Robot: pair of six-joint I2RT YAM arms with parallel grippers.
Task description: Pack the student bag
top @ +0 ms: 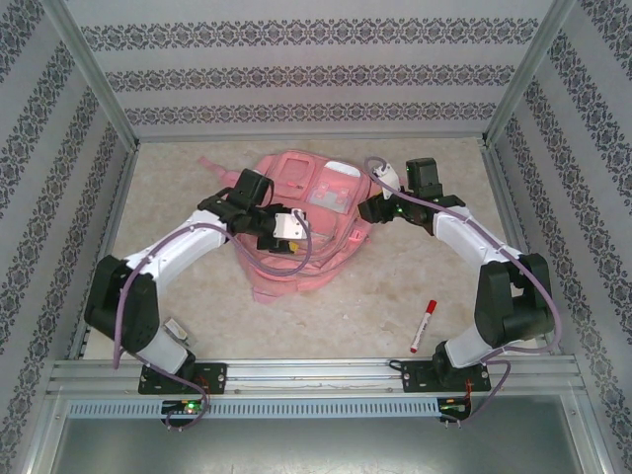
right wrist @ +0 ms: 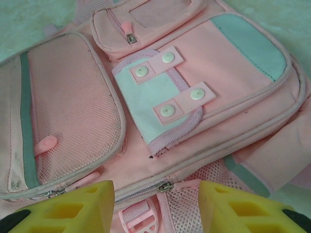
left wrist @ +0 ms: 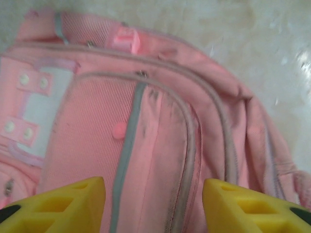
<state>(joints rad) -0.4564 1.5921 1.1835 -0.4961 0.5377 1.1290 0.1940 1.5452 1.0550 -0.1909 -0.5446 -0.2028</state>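
The student bag (top: 321,212) is a large pink backpack lying flat mid-table, pockets up. My left gripper (top: 284,233) hovers over its left side, open. In the left wrist view its yellow fingers (left wrist: 63,204) straddle a grey-piped front pocket of the student bag (left wrist: 160,121) and hold nothing. My right gripper (top: 378,205) is over the bag's right edge, open too. In the right wrist view this gripper (right wrist: 156,206) stands just above a metal zip pull (right wrist: 165,187), beside a mesh side pocket. A pale flap with snap buttons (right wrist: 160,92) lies beyond.
A red-capped white marker (top: 424,326) lies on the table near the right arm's base. Metal frame posts and patterned walls (top: 296,74) enclose the table on three sides. Bare tabletop (top: 415,276) lies in front of the bag.
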